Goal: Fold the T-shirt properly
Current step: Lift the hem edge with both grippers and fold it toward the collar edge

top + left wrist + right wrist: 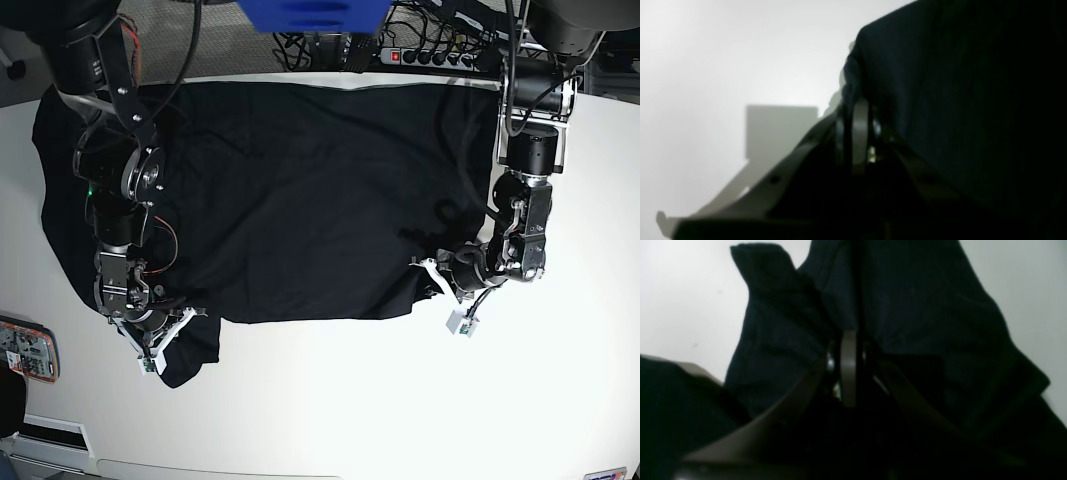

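The black T-shirt [290, 190] lies spread flat on the white table [330, 400], its near edge running across the middle. My left gripper [432, 272] is at the shirt's near right corner. In the left wrist view the left gripper [857, 110] is shut on a fold of the black cloth [940, 100]. My right gripper [170, 325] is at the near left corner, where a flap of cloth hangs toward the table's front. In the right wrist view the right gripper [848, 340] is shut on the bunched black cloth [907, 300].
A small colourful device [25, 350] lies at the table's left edge. A blue object [310, 12] and a power strip [430, 55] with cables sit behind the far edge. White table shows in front of the shirt and to its right.
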### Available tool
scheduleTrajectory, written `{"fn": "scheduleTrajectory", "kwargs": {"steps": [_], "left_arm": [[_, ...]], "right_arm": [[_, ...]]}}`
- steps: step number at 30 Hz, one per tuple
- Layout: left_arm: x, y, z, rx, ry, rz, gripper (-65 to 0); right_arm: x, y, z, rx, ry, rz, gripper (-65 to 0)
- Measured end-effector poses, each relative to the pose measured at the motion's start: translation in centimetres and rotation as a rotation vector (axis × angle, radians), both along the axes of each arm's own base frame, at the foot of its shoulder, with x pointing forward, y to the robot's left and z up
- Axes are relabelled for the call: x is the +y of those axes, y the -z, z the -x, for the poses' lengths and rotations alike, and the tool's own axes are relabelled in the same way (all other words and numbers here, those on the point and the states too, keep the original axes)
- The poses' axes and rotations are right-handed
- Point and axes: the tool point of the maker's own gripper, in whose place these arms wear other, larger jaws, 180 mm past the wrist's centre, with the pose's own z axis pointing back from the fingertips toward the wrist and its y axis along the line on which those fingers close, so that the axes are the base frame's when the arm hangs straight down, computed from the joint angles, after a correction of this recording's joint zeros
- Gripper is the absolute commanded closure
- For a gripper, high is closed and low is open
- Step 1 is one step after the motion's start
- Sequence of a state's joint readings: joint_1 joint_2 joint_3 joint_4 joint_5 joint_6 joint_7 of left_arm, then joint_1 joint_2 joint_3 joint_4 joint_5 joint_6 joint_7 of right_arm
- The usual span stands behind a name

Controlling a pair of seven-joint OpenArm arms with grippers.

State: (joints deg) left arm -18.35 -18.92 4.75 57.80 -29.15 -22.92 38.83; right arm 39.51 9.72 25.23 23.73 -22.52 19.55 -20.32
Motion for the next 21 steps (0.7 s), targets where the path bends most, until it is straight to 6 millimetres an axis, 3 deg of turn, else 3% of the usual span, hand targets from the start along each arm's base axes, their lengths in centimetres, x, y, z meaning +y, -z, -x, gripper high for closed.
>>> {"fn": "scheduleTrajectory", "kwargs": {"steps": [6,11,16,18,21], "left_arm": [[0.0,0.0,0.0,0.000,-0.001,0.000,0.0],[0.1,0.0,0.0,0.000,-0.002,0.000,0.0],[-0.1,-0.8,0.1,-0.018,0.021,-0.028,0.0],[0.6,-1.1,0.9,-0.023,0.025,-0.053,0.0],[2.3,-2.5,1.6,-0.066,-0.012,-0.070,0.0]], "right_arm": [[-2.0,-4.3,-1.4,-0.125,0.013,0.084,0.0],[-3.7,-4.0,1.0,-0.075,0.023,0.173,0.0],[-4.0,-8.8,-1.2,-0.202,0.037,0.188,0.0],[-4.2,-7.9,-0.2,-0.195,0.038,0.197,0.0],[-4.6,-4.2,3.4,-0.081,0.031,0.231,0.0]]}}
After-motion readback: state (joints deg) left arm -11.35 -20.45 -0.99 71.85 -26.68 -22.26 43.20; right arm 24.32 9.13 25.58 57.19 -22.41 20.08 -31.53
